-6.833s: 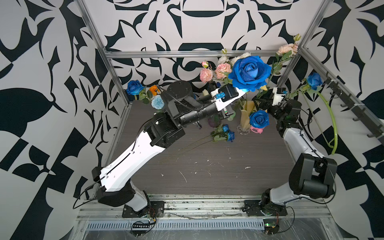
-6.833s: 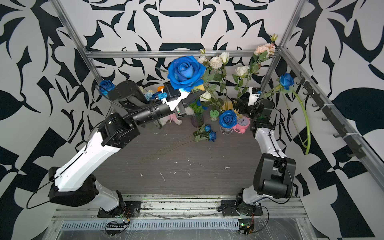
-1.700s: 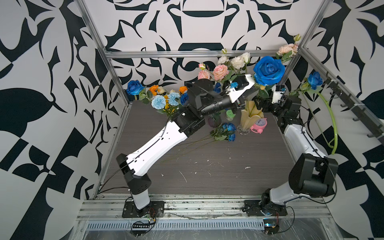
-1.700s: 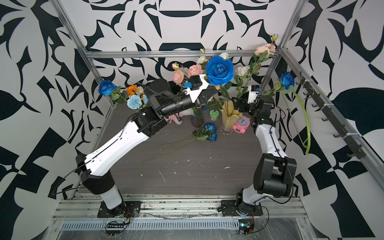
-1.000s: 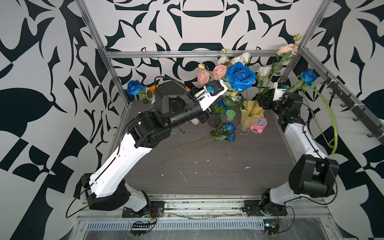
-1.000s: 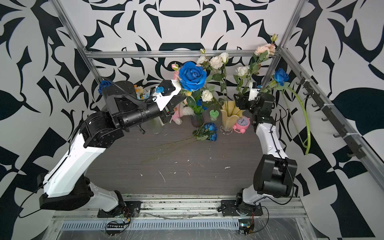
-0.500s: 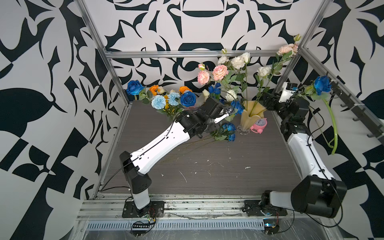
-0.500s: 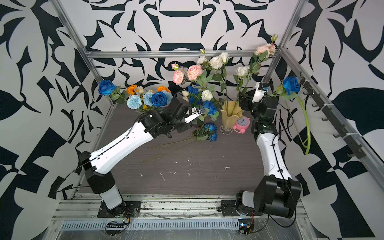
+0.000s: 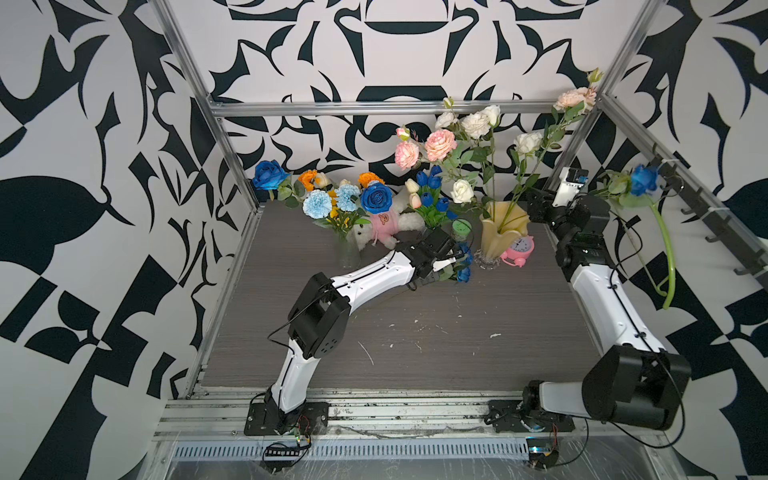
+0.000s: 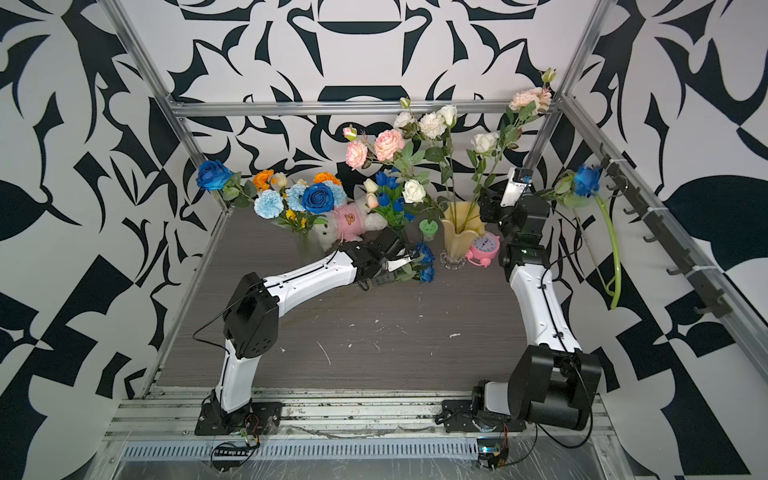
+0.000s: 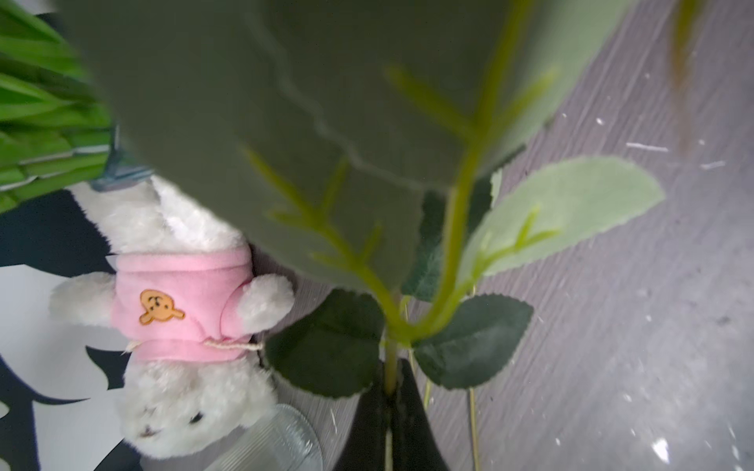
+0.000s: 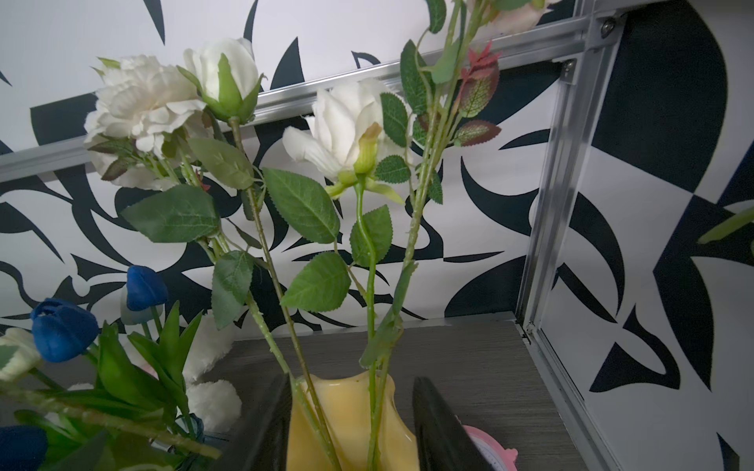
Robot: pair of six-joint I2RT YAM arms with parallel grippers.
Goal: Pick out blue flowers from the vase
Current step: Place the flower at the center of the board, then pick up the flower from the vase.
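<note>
My left gripper [image 9: 455, 261] is low over the table, shut on the green stem [image 11: 391, 359] of a blue flower. Its head lies among the blue flowers [image 9: 463, 272] piled on the wood in front of the yellow vase [image 9: 496, 239]. That vase holds white roses [image 12: 347, 126] and pink roses [image 9: 439, 143]. My right gripper [image 12: 351, 391] is open. Its fingers [image 12: 438, 428] stand on either side of the vase rim and its stems; I cannot tell if they touch. Blue tulips [image 9: 430, 183] stand in a second vase beside it.
A glass vase [image 9: 348, 253] at back left holds a blue rose [image 9: 376, 198], pale-blue carnations [image 9: 316, 203] and orange blooms. A white plush bear [image 9: 386, 226], a pink alarm clock [image 9: 519, 249] and a green cup [image 9: 461, 228] crowd the back. One long-stemmed blue rose [image 9: 643, 179] hangs at the right rail.
My left arm has swung down from high above the vases, bringing the blue rose to the pile on the table. The right gripper stays at the yellow vase.
</note>
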